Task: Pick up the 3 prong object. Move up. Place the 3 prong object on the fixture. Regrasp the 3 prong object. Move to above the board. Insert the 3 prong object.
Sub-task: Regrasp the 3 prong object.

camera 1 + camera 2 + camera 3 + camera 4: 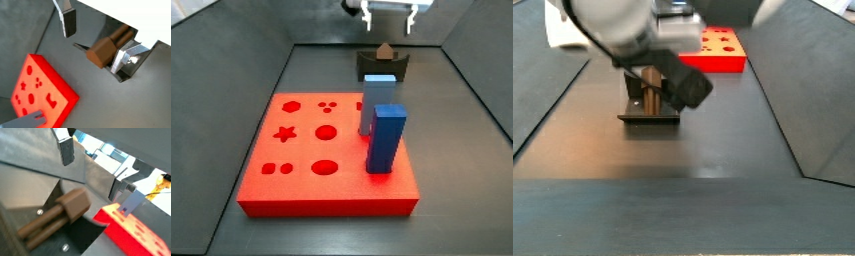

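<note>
Here my jaws (392, 17) hang wide and empty above the fixture (382, 67), where the 3 prong object (101, 51) rests; I judge the regrasp needs a straight, centred descent before heading to the board (298, 150).

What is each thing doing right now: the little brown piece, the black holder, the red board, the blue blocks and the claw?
Small brown wooden 3 prong object: resting on the fixture, not held.
Dark grey fixture: on the floor, holding that piece.
Flat red board: flat, three-dot holes empty.
Tall blue blocks: upright in the board.
Gripper: open, above the fixture.
</note>
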